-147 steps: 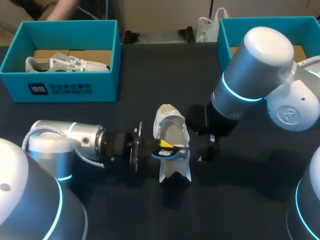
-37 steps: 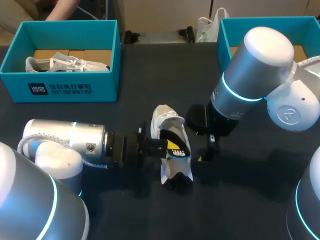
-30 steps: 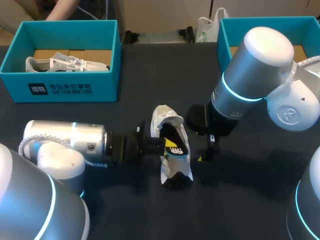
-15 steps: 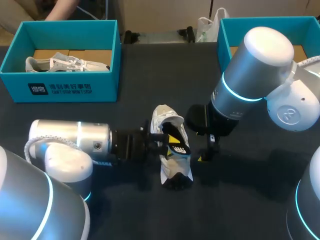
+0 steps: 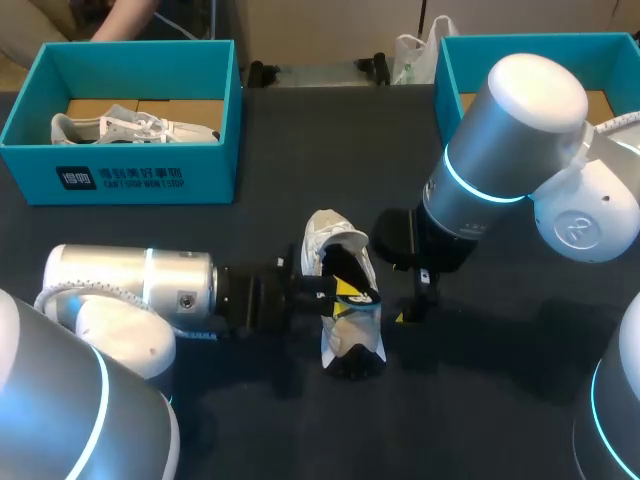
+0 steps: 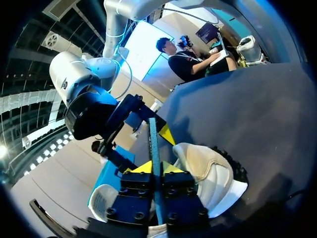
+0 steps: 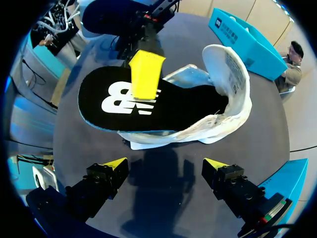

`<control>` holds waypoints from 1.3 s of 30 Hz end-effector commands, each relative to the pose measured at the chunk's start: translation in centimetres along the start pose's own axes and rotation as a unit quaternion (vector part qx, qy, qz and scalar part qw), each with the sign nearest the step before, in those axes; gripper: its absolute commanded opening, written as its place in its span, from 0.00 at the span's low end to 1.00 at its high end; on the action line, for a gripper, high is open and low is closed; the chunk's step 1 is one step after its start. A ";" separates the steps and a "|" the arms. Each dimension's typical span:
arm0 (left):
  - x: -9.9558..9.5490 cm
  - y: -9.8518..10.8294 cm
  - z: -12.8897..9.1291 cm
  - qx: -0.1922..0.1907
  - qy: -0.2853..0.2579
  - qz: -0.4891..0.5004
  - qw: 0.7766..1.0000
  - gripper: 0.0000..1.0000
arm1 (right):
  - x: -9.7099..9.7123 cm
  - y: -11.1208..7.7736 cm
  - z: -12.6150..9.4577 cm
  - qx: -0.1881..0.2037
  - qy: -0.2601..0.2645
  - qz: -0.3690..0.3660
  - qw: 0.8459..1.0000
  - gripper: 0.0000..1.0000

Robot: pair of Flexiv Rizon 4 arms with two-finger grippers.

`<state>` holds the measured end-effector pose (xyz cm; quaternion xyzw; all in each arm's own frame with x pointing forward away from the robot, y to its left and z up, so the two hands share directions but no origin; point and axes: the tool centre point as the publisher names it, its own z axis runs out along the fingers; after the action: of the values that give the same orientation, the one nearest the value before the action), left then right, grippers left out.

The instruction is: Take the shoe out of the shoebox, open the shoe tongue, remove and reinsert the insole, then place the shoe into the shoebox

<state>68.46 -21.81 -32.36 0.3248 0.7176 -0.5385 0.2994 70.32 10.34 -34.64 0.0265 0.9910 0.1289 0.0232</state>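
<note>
The shoe (image 5: 347, 338) lies on the table (image 5: 300, 130) about midway between its side edges, somewhat nearer the near edge than the far one. The left gripper (image 5: 322, 288) comes in from the left edge side, its fingers pinched tight on the thin edge of the insole (image 7: 148, 106). One end of the insole is tucked into the shoe's opening; the rest sticks out in the air. Just to the right of the shoe hangs the right gripper (image 7: 166, 163), fingers spread wide with nothing between them (it touches neither shoe nor insole).

That is the likely trouble: nothing braces the shoe, so a push on the insole may slide or tip it instead of seating the insole. The insole could also buckle at the opening, or slip from so narrow a pinch.

At the far left corner stands a shoebox (image 5: 130, 180) holding another shoe (image 5: 130, 128); a second shoebox (image 5: 520, 45) is at the far right corner.
</note>
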 end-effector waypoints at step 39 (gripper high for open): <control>0.0 0.6 1.5 0.004 -0.011 0.003 1.000 0.00 | 0.1 0.0 0.1 0.000 0.000 0.000 1.000 1.00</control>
<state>68.79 -22.74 -32.56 0.3227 0.7089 -0.5466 0.3074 70.32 10.33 -34.64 0.0265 0.9910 0.1289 0.0232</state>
